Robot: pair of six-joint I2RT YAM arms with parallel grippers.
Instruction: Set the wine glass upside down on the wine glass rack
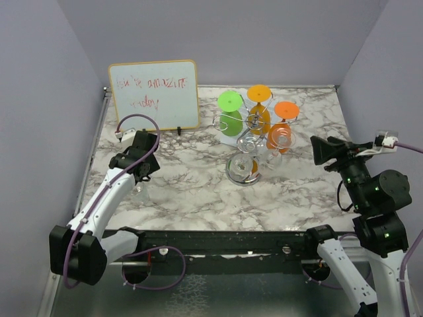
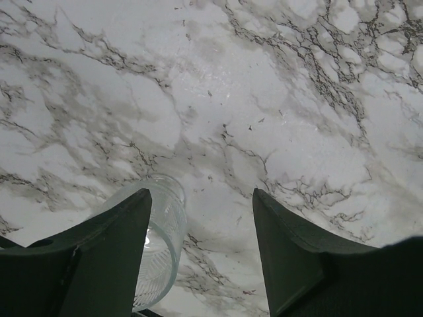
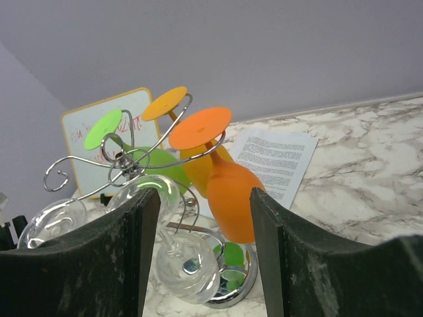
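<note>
The chrome wine glass rack [image 1: 246, 173] stands mid-table on its mirrored disc base. Green [image 1: 230, 122], yellow-orange [image 1: 259, 117] and orange [image 1: 280, 135] glasses hang upside down from its curled arms, with clear ones lower down. A clear ribbed wine glass [image 2: 162, 238] sits on the marble by my left gripper [image 2: 199, 198], partly behind its left finger [image 2: 99, 257] and partly in view between the fingers; it also shows in the top view [image 1: 140, 192]. The left gripper [image 1: 141, 175] is open and empty. My right gripper [image 1: 317, 149] is open and empty, right of the rack [image 3: 125, 165], facing it.
A whiteboard [image 1: 154, 94] with red writing leans at the back left. A printed sheet [image 3: 277, 158] lies behind the rack. Grey walls close in the marble table [image 1: 198, 191] on three sides. A black rail runs along the near edge.
</note>
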